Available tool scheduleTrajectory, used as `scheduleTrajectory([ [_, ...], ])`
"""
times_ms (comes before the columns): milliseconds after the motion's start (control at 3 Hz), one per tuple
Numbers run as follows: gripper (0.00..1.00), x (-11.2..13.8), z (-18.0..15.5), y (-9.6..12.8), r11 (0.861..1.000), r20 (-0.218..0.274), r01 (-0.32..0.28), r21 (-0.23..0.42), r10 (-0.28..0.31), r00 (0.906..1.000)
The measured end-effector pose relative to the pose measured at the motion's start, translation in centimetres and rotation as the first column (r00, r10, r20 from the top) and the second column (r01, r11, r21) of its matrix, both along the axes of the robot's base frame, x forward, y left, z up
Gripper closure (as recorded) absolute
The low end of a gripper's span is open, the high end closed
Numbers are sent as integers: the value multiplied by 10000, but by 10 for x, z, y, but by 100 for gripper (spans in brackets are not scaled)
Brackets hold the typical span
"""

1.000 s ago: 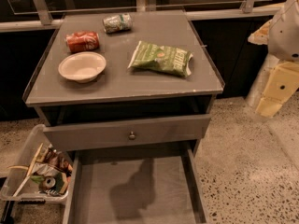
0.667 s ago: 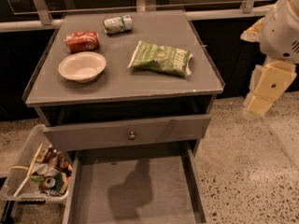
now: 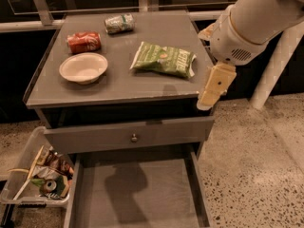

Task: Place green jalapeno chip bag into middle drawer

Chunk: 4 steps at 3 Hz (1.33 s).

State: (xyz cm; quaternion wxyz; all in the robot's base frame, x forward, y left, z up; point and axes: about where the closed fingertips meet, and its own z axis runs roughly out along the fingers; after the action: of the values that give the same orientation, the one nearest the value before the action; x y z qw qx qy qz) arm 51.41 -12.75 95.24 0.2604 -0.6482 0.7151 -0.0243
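The green jalapeno chip bag [image 3: 164,59] lies flat on the right half of the grey cabinet top [image 3: 118,87]. The middle drawer [image 3: 142,194] is pulled open below, and its flat floor is bare. My gripper [image 3: 212,88] hangs from the white arm [image 3: 251,23] at the cabinet's front right corner. It is to the right of the bag and a little nearer than it, not touching it, and holds nothing that I can see.
On the cabinet top are a white bowl [image 3: 83,67], a crushed red can [image 3: 84,42] and a crushed silver-green can [image 3: 119,23]. A shut drawer front with a round knob [image 3: 134,137] sits above the open drawer. A clear bin of trash [image 3: 40,177] stands on the floor at left.
The arm has swung left and the gripper has come from out beside the cabinet to its front right corner. The bag and the cans have not moved.
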Motion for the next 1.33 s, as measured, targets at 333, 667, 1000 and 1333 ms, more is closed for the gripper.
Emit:
scheduleTrajectory([
  [333, 0, 0, 0, 0, 10000, 0, 0, 0, 0, 10000],
  [667, 0, -2, 4, 3, 9999, 246, -117, 99, 114, 9996],
  [1000, 0, 16, -1, -3, 9974, 938, -201, 687, 136, 9955],
  [1333, 0, 60, -1, -9, 9844, 1874, -178, 1753, -156, 9822],
])
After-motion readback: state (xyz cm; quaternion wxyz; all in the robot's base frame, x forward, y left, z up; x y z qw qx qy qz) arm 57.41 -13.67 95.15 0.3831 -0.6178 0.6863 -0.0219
